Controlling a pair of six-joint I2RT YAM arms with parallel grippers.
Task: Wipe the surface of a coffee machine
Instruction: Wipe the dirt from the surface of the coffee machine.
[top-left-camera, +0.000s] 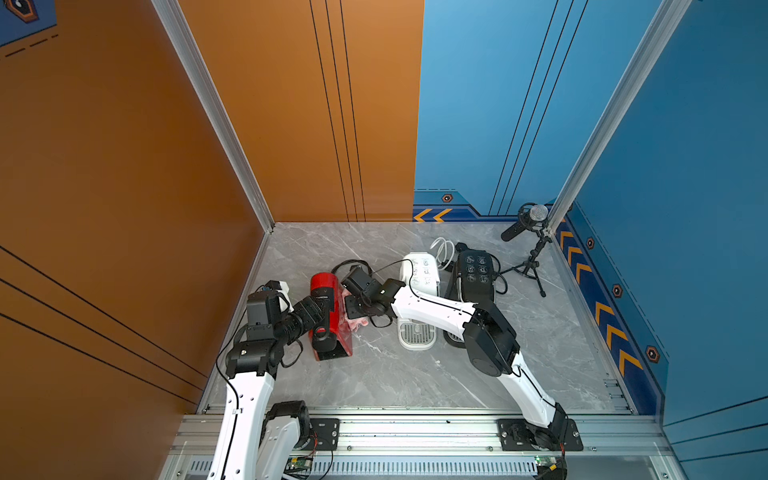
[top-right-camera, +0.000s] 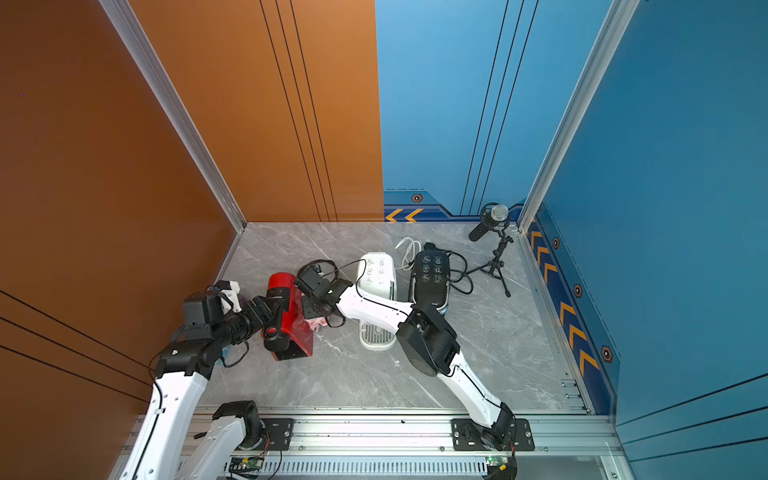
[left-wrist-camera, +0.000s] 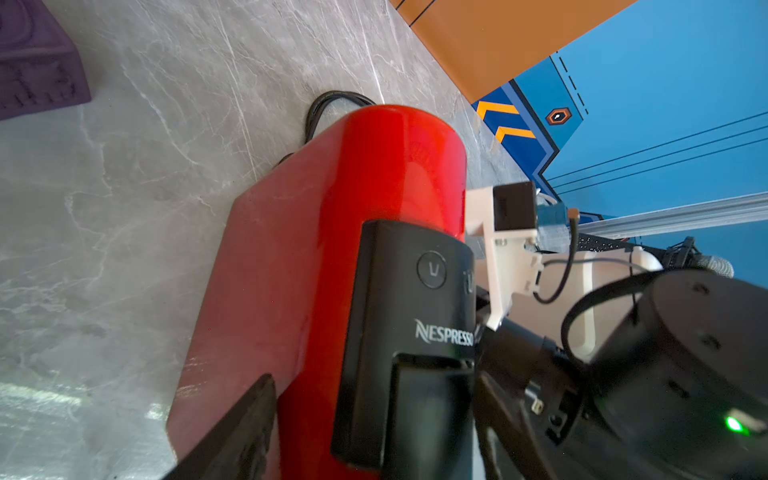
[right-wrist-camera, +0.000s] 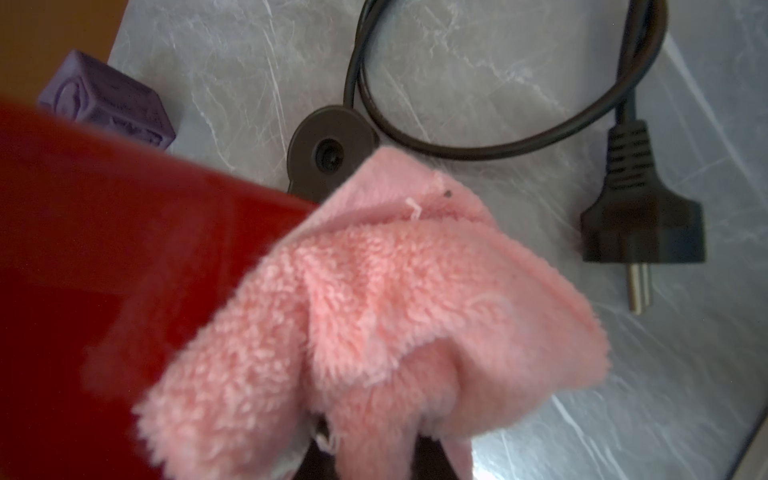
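Note:
The red coffee machine (top-left-camera: 328, 291) (top-right-camera: 282, 286) stands at the left of the marble table. My left gripper (top-left-camera: 322, 309) (top-right-camera: 276, 309) (left-wrist-camera: 374, 382) straddles its black Nespresso head (left-wrist-camera: 411, 291). One finger (left-wrist-camera: 232, 432) lies against the red side, and the jaws are set wide, not shut on the machine. My right gripper (top-left-camera: 353, 309) (top-right-camera: 309, 309) (right-wrist-camera: 374, 457) is shut on a pink fluffy cloth (right-wrist-camera: 374, 299) (top-left-camera: 358, 323). The cloth presses against the machine's red side panel (right-wrist-camera: 124, 270) and hides the right fingers.
A white coffee machine (top-left-camera: 417, 274) and a black one (top-left-camera: 473, 270) stand to the right, partly under my right arm. A microphone on a tripod (top-left-camera: 530, 220) stands in the back right corner. A purple block (right-wrist-camera: 108, 99) lies to the left of the red machine, and a black cord with plug (right-wrist-camera: 640, 208) lies behind it.

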